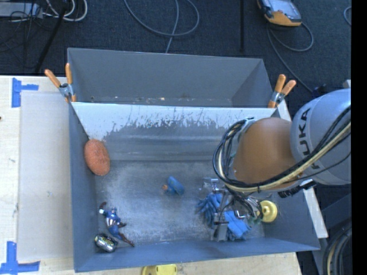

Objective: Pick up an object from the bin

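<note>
We are working in the grey bin (166,132), the orange oval (97,157) lying well apart at left. Our gripper (221,224) is sitting amid the blue heap (237,228) at front right, probably the likeliest catch; how wide it is standing, we cannot tell.

an orange oval lump (97,157) leans on the left slope of the bin (172,90); a small blue piece (175,186) lies mid-floor; a blue figure (112,217) and a shiny dark thing (105,243) sit close together in the near left corner; cables (172,10) trail over the dark ground (218,39) beyond
</note>
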Robot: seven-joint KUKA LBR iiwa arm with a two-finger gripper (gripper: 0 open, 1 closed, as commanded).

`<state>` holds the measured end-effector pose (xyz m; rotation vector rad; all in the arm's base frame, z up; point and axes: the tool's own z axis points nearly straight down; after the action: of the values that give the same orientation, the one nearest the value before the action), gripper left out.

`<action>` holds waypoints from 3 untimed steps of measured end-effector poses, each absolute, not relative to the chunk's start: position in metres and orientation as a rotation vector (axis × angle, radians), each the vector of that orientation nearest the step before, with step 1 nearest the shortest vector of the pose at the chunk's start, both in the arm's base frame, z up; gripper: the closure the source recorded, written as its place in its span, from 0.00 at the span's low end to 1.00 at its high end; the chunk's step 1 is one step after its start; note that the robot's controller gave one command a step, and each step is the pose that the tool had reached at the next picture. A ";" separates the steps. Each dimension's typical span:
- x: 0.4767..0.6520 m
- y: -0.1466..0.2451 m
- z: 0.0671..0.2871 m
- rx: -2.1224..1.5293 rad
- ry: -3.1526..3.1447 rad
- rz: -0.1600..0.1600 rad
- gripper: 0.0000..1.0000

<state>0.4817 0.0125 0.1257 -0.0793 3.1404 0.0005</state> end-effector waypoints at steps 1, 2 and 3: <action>0.506 -0.013 0.084 0.143 3.139 0.000 1.00; 0.506 -0.013 0.084 0.144 3.139 0.001 1.00; 0.510 -0.005 0.096 0.094 3.142 -0.001 1.00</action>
<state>0.5096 -0.0054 0.0959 0.0939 3.1420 -0.0006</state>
